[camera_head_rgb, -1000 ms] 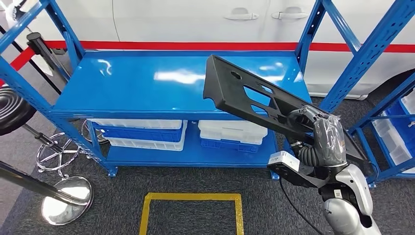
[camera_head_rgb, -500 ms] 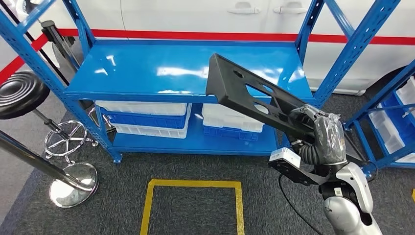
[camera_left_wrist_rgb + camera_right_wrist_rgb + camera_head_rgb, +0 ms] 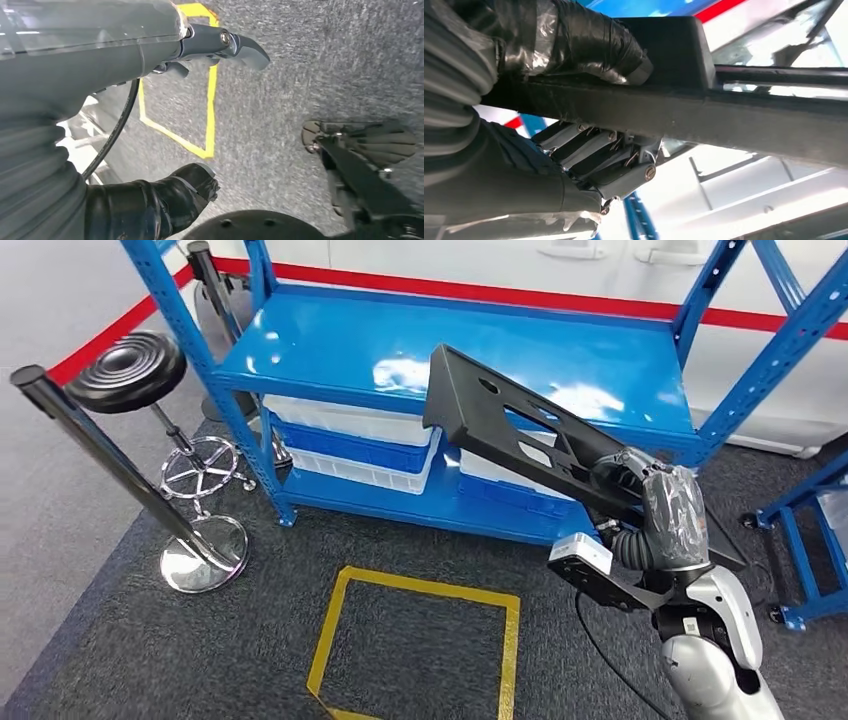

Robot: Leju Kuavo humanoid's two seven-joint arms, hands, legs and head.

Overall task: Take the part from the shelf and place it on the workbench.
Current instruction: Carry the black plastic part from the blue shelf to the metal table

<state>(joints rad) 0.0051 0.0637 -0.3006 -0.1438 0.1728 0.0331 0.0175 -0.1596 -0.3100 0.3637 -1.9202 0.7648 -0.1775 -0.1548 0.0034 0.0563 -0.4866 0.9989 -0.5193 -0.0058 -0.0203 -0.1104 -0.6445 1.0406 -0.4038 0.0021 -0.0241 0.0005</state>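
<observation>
Part [image 3: 510,430] in right hand [image 3: 640,495] angles toward shelf [image 3: 330,350].

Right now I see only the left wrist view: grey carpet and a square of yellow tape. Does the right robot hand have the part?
Observer: Yes. In the head view the right robot hand grips one end of the long black part.
Operator: Is the part lying on the shelf?
Observer: It does not seem so. It is tilted, and its free end looks raised above the top board of the blue shelf.
Operator: How is it gripped?
Observer: In the right wrist view the taped thumb presses on one face of the part, and the fingers are on the opposite face.
</observation>
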